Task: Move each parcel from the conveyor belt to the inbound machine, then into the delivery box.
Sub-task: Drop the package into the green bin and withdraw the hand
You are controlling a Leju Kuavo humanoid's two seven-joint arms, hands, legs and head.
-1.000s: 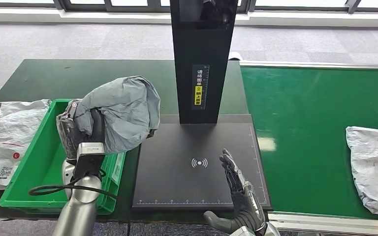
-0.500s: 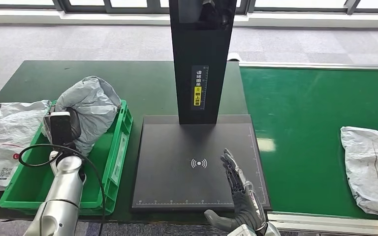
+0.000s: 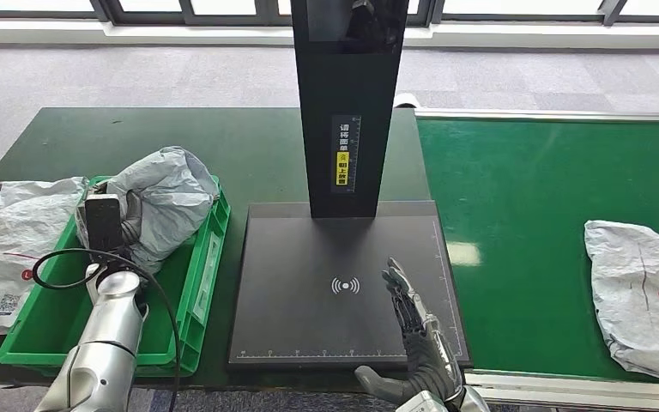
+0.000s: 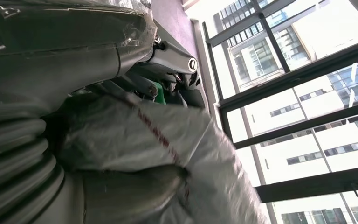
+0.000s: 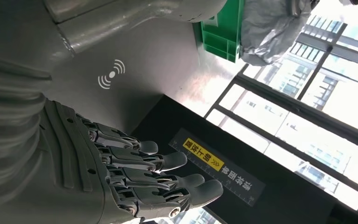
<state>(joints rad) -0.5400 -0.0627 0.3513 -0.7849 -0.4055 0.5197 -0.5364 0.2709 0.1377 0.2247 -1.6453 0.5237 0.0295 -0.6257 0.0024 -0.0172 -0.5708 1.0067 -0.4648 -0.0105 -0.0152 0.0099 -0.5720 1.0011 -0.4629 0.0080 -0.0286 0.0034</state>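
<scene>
My left hand [image 3: 124, 225] grips the grey parcel [image 3: 165, 202], which sits low in the green delivery box [image 3: 199, 283]. My right hand [image 3: 416, 330] hovers over the black inbound machine [image 3: 309, 283], fingers spread, holding nothing. A white parcel [image 3: 643, 292] lies on the conveyor belt [image 3: 523, 215]; another white bag [image 3: 9, 232] lies left of the box.

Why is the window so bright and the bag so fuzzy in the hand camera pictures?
In the left wrist view, the camera faces daylight, so the windows wash out, and the grey parcel sits too close to focus. In the right wrist view, the sky glares too, while the right hand stays sharp.
</scene>
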